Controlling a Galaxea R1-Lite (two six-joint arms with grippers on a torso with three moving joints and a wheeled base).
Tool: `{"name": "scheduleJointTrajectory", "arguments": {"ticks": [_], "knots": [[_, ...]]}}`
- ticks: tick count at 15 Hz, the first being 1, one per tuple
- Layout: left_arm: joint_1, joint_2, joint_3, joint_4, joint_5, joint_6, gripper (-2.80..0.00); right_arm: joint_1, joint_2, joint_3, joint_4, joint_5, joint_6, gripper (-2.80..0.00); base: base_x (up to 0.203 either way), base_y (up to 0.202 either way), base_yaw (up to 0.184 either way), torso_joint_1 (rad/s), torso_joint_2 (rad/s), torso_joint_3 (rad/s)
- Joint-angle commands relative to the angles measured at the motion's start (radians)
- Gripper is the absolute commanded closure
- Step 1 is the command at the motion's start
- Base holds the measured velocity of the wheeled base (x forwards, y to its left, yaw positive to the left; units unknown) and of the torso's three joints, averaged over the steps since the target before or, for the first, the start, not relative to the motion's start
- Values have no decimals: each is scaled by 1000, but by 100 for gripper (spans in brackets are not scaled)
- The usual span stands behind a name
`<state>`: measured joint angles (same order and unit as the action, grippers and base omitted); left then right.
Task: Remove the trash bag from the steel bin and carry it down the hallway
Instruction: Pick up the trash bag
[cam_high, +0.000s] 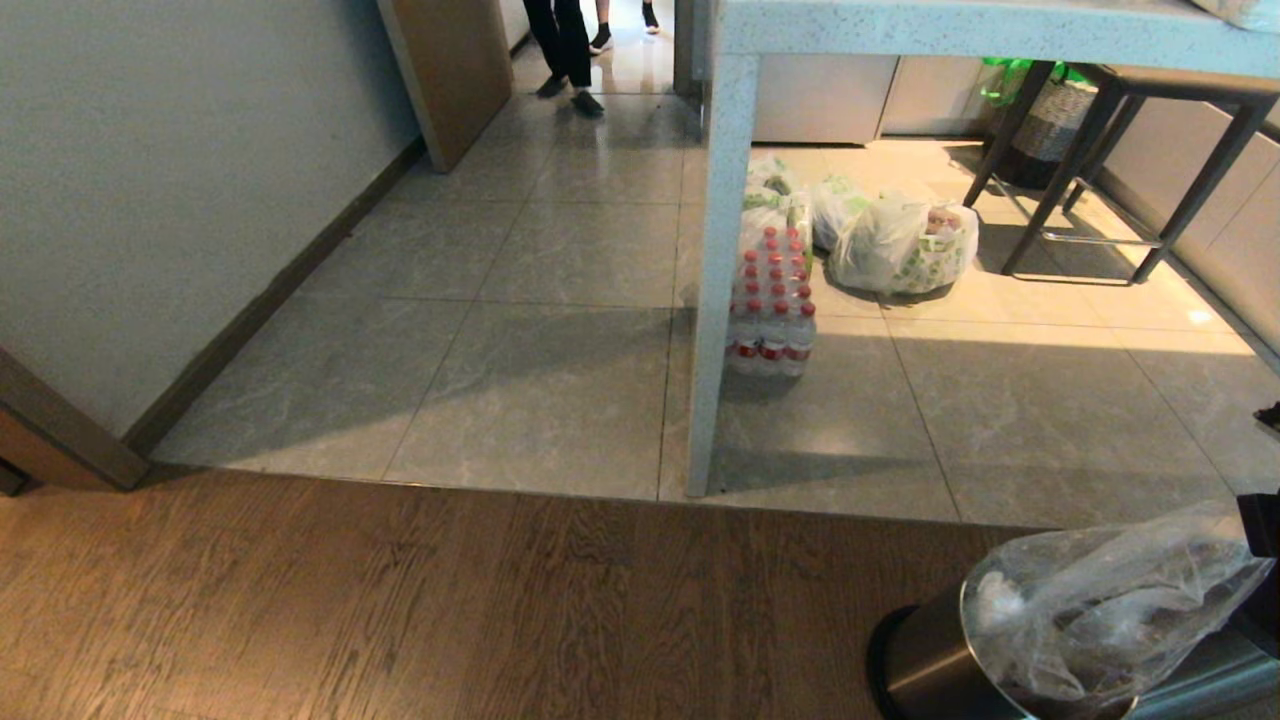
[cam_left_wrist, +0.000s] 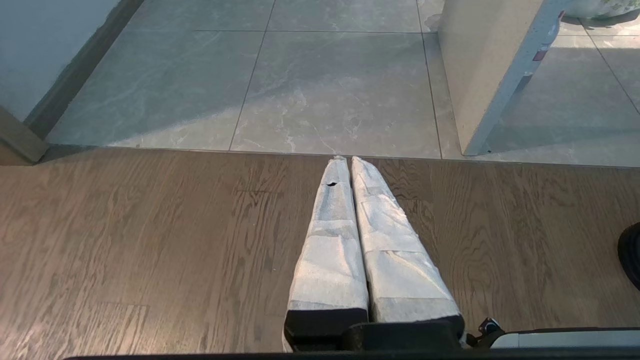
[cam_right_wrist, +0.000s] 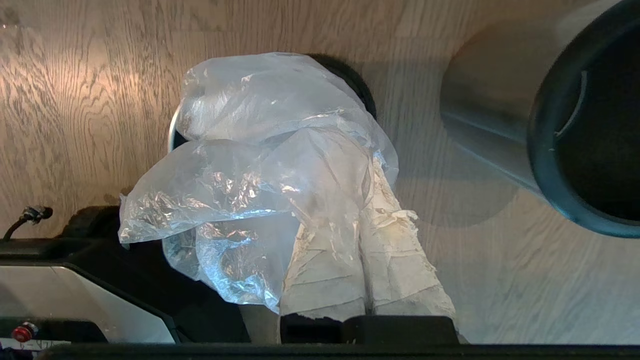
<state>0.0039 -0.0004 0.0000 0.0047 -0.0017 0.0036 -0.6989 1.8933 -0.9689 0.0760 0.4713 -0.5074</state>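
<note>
The right gripper (cam_right_wrist: 367, 210) jaws are clenched on the trash bag (cam_high: 1100, 600), which sits over the steel bin (cam_high: 930, 665). The thin film may tear or snag the bin rim. The left gripper (cam_left_wrist: 348, 162) jaws are closed, holding nothing.

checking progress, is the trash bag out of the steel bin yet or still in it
Still partly in: the trash bag bulges above the steel bin rim, pinched by the shut right gripper.

Crinkly clear plastic trash bag (cam_high: 1100, 600), brushed steel bin (cam_high: 930, 665), wood-grain floor (cam_high: 400, 600)
</note>
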Motion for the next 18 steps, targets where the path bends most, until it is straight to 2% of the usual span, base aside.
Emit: {"name": "scheduleJointTrajectory", "arguments": {"ticks": [1,8,11,18], "knots": [[1,0,2,0,0,0,0,-1,82,-15,-5,5,-9,0,0,0,0,0,0,0],[1,0,2,0,0,0,0,67,264,-139,37,9,-39,0,0,0,0,0,0,0],[1,0,2,0,0,0,0,94,273,-140,93,4,-78,0,0,0,0,0,0,0],[1,0,2,0,0,0,0,154,260,-103,87,-2,-122,0,0,0,0,0,0,0]]}}
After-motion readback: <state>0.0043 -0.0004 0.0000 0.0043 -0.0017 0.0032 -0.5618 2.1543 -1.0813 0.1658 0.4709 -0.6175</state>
